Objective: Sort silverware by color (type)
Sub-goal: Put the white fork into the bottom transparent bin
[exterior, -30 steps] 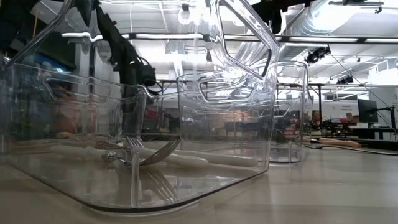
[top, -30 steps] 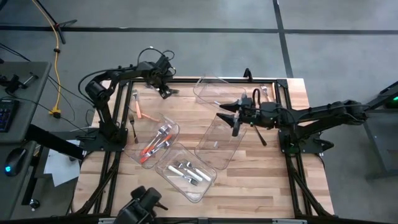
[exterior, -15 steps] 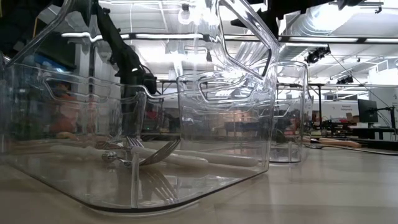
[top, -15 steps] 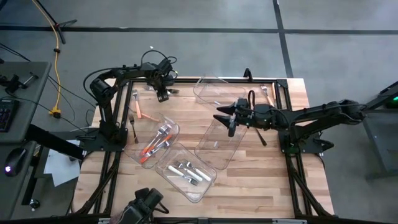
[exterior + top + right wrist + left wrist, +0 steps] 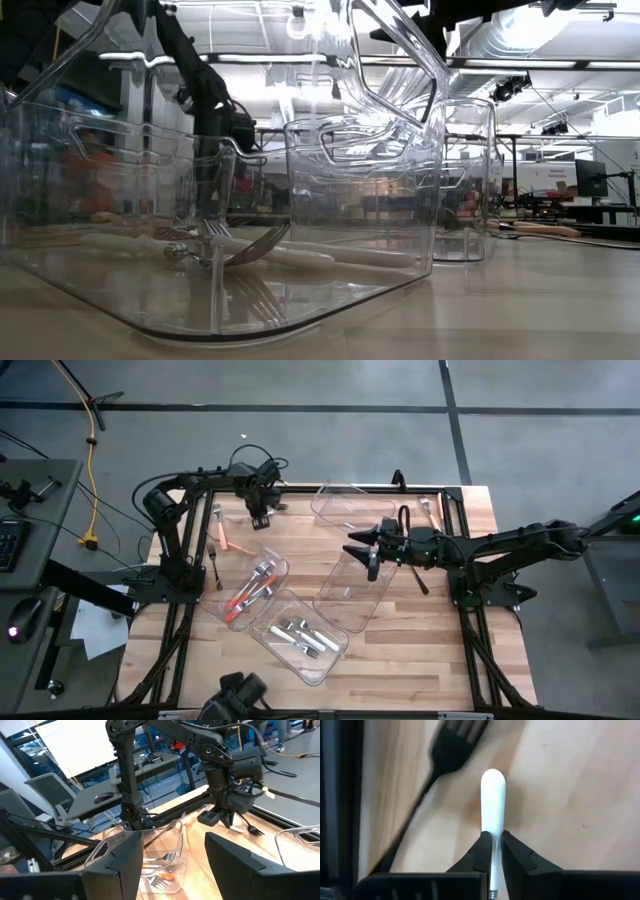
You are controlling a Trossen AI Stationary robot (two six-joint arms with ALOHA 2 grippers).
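Left tool (image 5: 493, 851) pinches a white-handled utensil (image 5: 493, 800) lying flat on the wooden surface (image 5: 570, 795) at its far left corner. Its long axis runs straight out between the fingers, rounded handle end pointing away; the metal head is hidden beneath the tool, so its type is unclear. Just beside it lies a black fork (image 5: 447, 755), probably slanted, partly cut off. Right tool (image 5: 368, 548) hovers spread above a clear bin (image 5: 345, 595).

- The right gripper (image 5: 172, 865), two dark fingers spread well apart
- Across the wooden table (image 5: 200, 880), the left gripper (image 5: 223, 820) points down beside a black fork (image 5: 251, 829)
- Nearer, a clear plastic bin (image 5: 172, 832) holds orange-handled silverware (image 5: 161, 878)
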